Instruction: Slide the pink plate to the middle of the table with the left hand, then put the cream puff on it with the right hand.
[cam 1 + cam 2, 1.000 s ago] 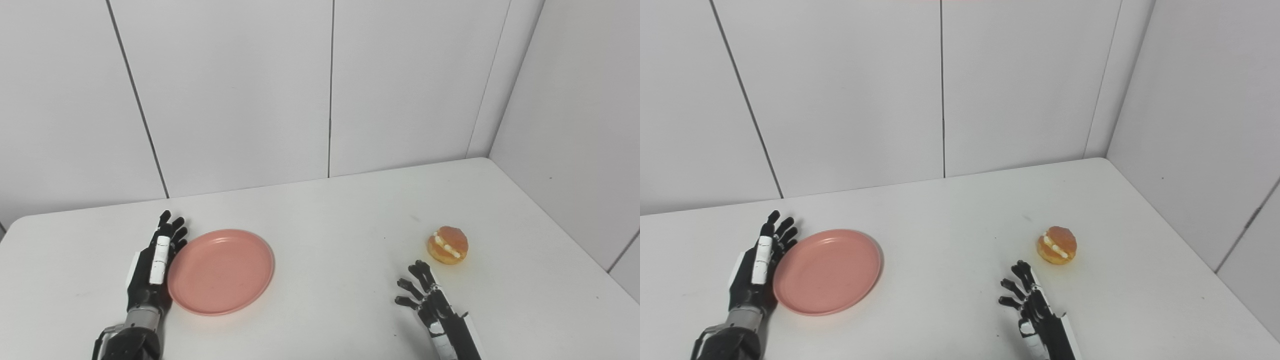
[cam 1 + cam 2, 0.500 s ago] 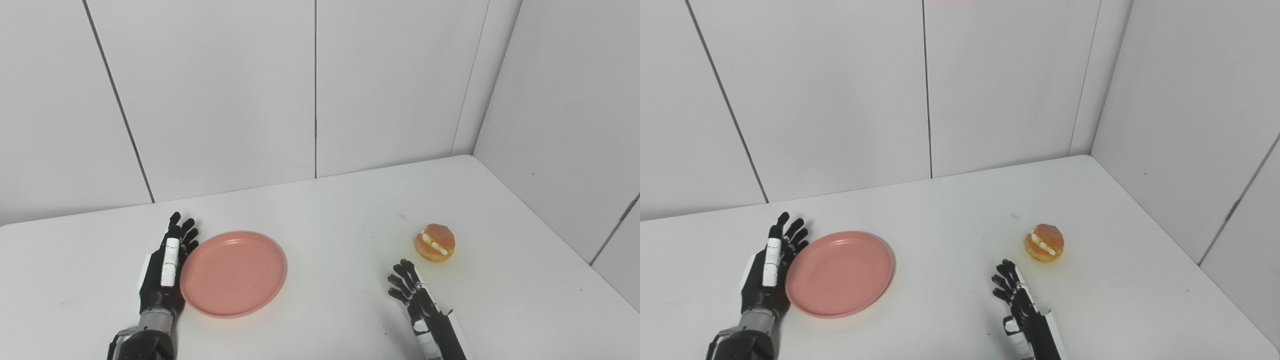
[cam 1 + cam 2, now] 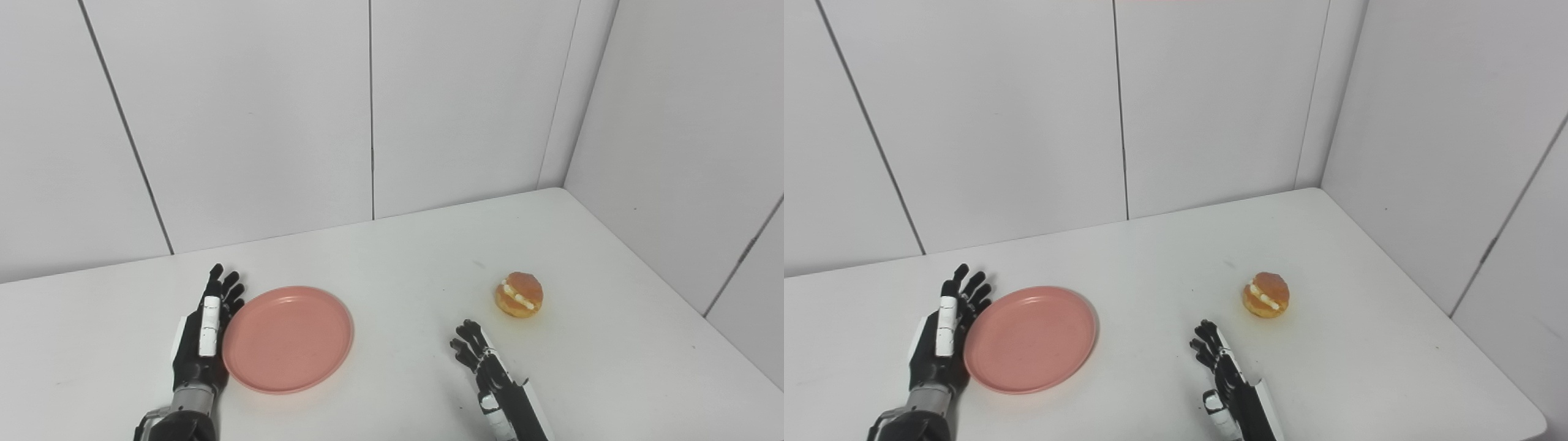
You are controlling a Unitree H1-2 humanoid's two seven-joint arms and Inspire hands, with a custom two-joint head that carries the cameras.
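The pink plate lies empty on the left half of the white table. My left hand is open, fingers straight, lying along the plate's left rim and touching it. The cream puff, golden with white cream in its split, sits on the table's right half. My right hand is open and holds nothing, low over the table, a little nearer and to the left of the cream puff. The same scene shows in the right eye view, with the plate and the cream puff.
White wall panels stand behind the table and along its right side. The table's right edge runs close to the side wall. Bare tabletop lies between the plate and the cream puff.
The camera has turned to the right. Against the wall seam, the plate and my left hand have slid to the right. The cream puff has stayed put. The right hand has drawn back slightly.
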